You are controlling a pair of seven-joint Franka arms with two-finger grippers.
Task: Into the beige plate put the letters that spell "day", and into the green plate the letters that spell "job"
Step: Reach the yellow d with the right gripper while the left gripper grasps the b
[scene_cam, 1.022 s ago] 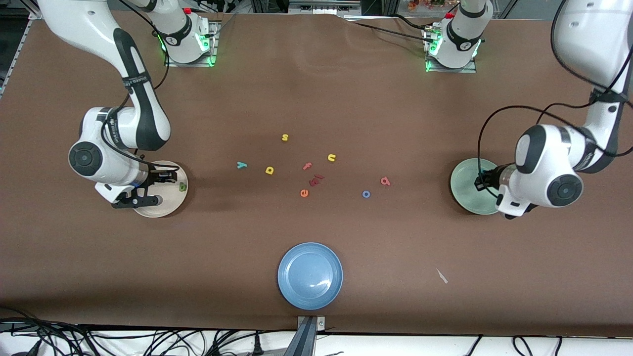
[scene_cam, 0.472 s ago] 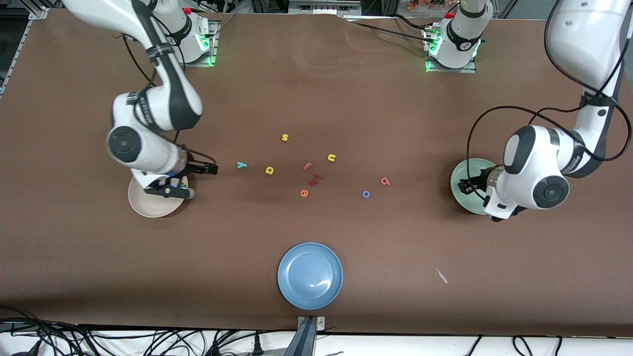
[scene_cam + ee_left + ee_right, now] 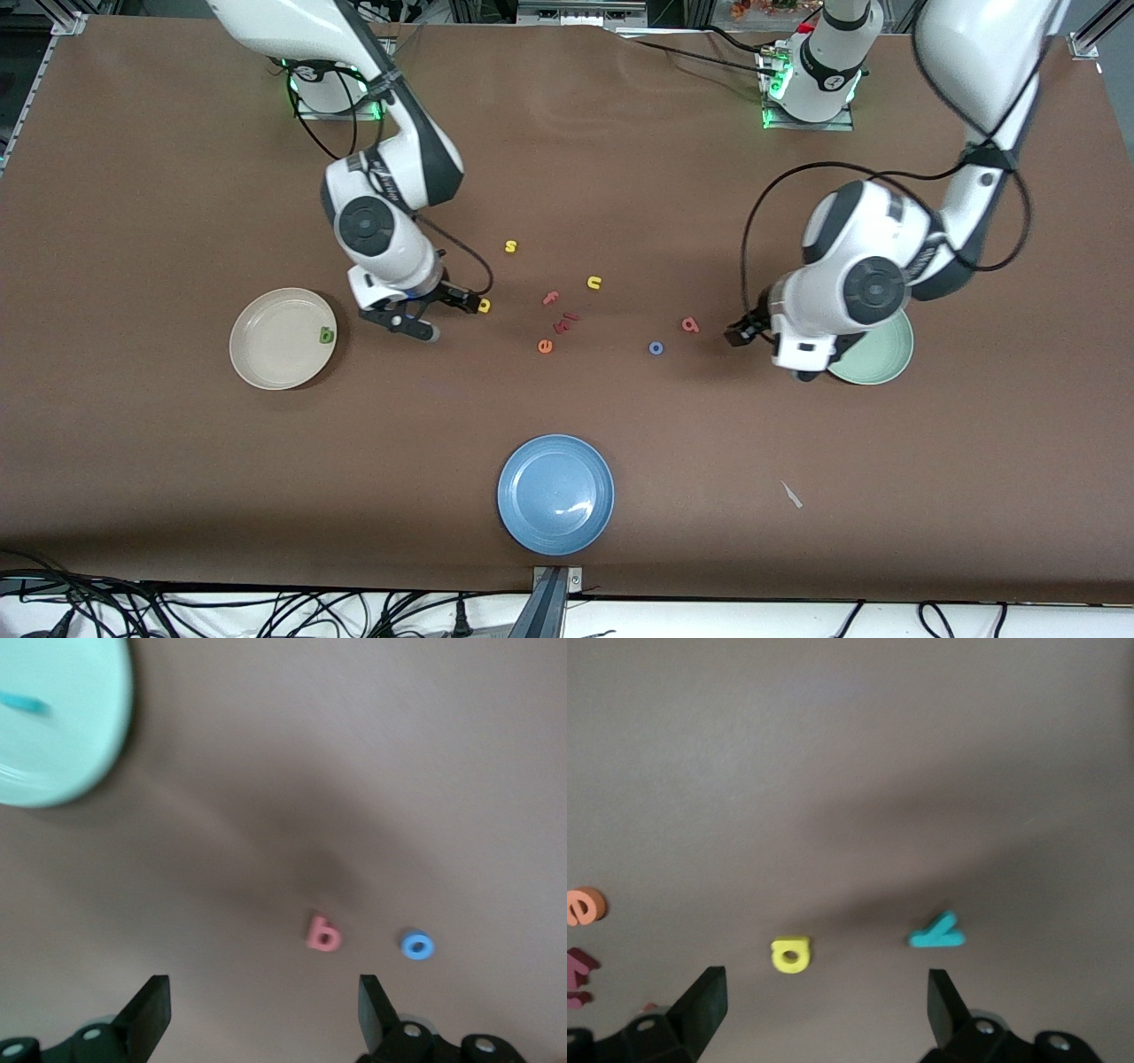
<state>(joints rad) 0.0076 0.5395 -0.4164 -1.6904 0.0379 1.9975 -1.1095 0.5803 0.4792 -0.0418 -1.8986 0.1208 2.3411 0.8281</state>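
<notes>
Both sets of fingers wide, holding nothing. Right gripper (image 3: 440, 310) over yellow a (image 3: 790, 954); left gripper (image 3: 737, 335) near salmon b (image 3: 323, 934), mid-table. Lower straight, then pinch gently.

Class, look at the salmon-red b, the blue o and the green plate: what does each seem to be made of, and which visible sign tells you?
Salmon-red b: probably foam, matte, thick soft-cornered cut-out.
Blue o: likely the same foam, a dull chunky ring with no glare.
Green plate: seemingly smooth plastic or melamine, semi-gloss, with a light sheen along the rim; ceramic cannot be ruled out.
</notes>
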